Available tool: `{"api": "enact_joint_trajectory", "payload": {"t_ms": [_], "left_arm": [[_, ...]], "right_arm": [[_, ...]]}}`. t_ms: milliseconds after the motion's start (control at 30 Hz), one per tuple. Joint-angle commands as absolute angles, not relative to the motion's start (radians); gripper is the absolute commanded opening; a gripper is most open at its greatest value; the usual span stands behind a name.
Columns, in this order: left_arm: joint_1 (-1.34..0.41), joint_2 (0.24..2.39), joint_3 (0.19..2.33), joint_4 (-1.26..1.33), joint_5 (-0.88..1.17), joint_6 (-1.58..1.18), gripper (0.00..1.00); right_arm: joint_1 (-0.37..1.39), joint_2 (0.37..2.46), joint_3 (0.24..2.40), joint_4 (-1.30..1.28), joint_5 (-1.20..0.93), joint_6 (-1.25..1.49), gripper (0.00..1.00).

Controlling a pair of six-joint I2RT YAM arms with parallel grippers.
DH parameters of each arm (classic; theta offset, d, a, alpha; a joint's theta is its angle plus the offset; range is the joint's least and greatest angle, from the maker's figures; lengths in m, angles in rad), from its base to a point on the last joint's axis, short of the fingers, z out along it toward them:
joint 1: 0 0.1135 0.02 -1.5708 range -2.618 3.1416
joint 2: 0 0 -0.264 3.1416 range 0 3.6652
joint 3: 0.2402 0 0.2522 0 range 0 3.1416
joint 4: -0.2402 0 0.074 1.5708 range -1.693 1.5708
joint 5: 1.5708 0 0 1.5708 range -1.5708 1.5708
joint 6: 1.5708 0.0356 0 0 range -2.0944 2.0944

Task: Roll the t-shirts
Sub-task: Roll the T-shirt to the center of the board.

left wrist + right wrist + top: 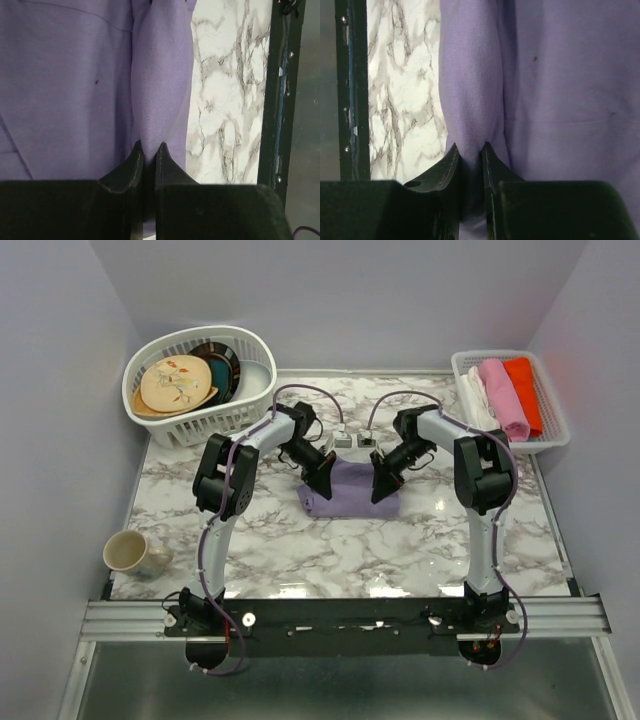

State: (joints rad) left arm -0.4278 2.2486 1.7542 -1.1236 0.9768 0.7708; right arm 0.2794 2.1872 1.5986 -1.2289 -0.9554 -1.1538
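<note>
A lavender-purple t-shirt [350, 490] lies folded into a short band at the middle of the marble table. My left gripper [322, 482] is at its left end and my right gripper [380, 484] at its right end. In the left wrist view the left gripper [149, 150] is shut on a rolled fold of the t-shirt [160, 80]. In the right wrist view the right gripper [470, 150] is shut on the same kind of fold of the t-shirt [470, 75]. The flat rest of the cloth lies beside each fold.
A white oval basket [250, 390] with patterned plates [176, 383] stands at the back left. A white rectangular basket [545, 400] with rolled white, pink and red cloths stands at the back right. A mug [130, 552] sits at the front left. The black front rail [350, 615] borders the table.
</note>
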Motion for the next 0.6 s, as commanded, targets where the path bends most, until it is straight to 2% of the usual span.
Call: {"api": "enact_joint_trajectory", "payload": {"t_ms": [0,133,333,433,567], "left_arm": [[-0.379,2.269,1.769,-1.161,0.862,0.784,0.21],[-0.364,2.246,1.747,-1.178,0.818,0.845,0.27],[-0.357,2.083,1.715,-1.103,0.738,0.868,0.35],[-0.379,1.93,1.62,-0.96,0.643,0.861,0.4],[-0.503,1.656,1.305,-0.705,0.47,0.859,0.46]], "right_arm": [[0.253,2.325,1.736,-1.515,-0.844,-1.207,0.19],[0.253,2.391,1.807,-1.526,-0.807,-1.178,0.2],[0.256,2.447,1.87,-1.528,-0.781,-1.045,0.2],[0.265,2.486,1.913,-1.526,-0.753,-0.967,0.2],[0.267,2.523,1.968,-1.526,-0.73,-0.839,0.2]]}}
